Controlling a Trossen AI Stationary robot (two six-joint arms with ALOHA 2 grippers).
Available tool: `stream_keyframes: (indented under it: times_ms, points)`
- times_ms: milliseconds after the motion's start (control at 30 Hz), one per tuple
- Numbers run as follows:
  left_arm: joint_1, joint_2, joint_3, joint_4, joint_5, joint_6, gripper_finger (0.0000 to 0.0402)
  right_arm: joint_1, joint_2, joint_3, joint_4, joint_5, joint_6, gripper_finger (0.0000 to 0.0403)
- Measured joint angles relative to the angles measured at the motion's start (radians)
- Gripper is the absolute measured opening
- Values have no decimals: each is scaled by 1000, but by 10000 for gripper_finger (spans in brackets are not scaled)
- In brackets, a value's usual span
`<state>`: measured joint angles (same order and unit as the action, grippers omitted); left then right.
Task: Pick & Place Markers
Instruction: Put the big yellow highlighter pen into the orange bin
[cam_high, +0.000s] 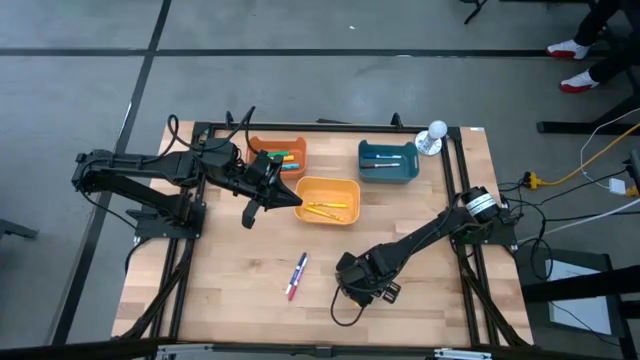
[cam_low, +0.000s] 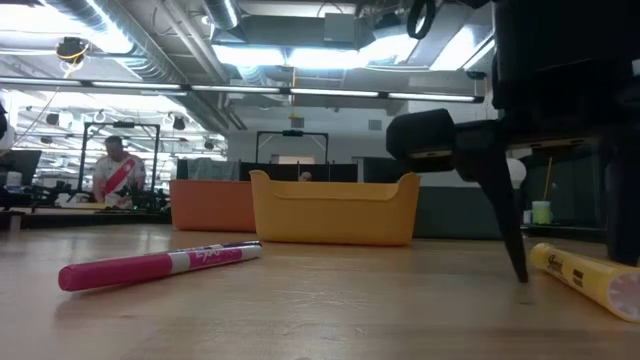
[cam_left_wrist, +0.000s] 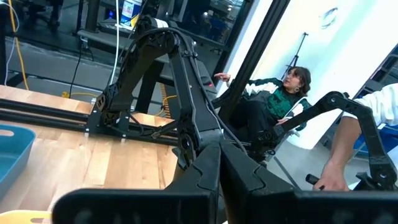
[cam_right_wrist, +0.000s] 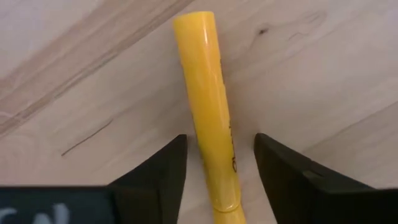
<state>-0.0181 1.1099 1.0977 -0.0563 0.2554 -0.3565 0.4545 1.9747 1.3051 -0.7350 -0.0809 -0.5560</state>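
A yellow marker (cam_right_wrist: 208, 93) lies flat on the wooden table, also seen in the low view (cam_low: 590, 282). My right gripper (cam_right_wrist: 221, 140) points down over it, open, one finger on each side of the barrel and a gap on both sides. One finger's tip (cam_low: 518, 268) stands just off the tabletop. In the high view that gripper (cam_high: 358, 290) hides the marker. A pink marker (cam_low: 150, 266) and a blue one lie together (cam_high: 297, 275) left of it. My left gripper (cam_high: 295, 196) hangs level and shut above the yellow bin (cam_high: 345, 188), holding nothing (cam_left_wrist: 219, 149).
An orange bin (cam_high: 262, 146), the yellow bin and a teal bin (cam_high: 388, 172) stand at the far side, each with markers inside. A white ball-shaped thing (cam_high: 436, 130) sits at the far right corner. Bare wood lies around the loose markers. People sit beyond the table.
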Motion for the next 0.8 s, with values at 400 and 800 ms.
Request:
stream_keyframes:
  times_ms: [400, 800]
  points:
    - [0, 0, 0, 0, 0, 0, 5, -1, 1, -4, -3, -22, -2, 62]
    - [0, 0, 0, 0, 0, 2, 4, -1, 3, -5, -3, -25, -2, 62]
